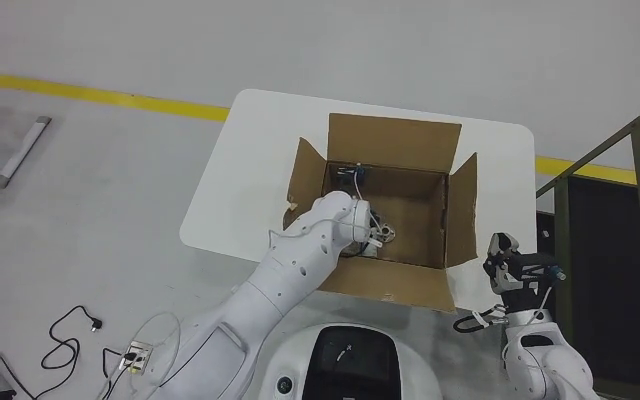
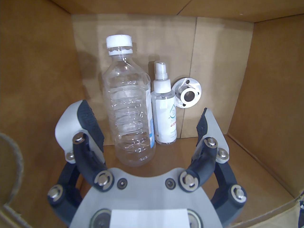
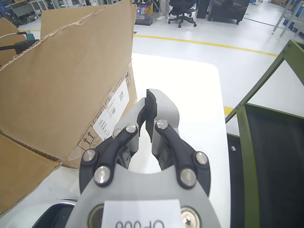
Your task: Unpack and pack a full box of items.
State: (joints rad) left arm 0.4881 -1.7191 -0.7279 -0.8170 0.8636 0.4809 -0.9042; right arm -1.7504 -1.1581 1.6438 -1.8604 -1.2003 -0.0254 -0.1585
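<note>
The left hand (image 2: 146, 116) points down into the cardboard box (image 2: 35, 72), spread wide and empty. A clear water bottle (image 2: 129, 110) lies just ahead of it. Against the bottle is a spray bottle (image 2: 165, 110) whose label print is illegible, then a metal flange (image 2: 187, 95). The right hand (image 3: 147, 110) hovers closed and empty over the counter (image 3: 190, 84) beside the box.

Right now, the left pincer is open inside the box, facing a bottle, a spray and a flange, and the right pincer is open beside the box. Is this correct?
Not fully. The right pincer is shut, as the right wrist view shows. The rest stands: the left pincer is open inside the box, facing the bottle, spray and flange.
</note>
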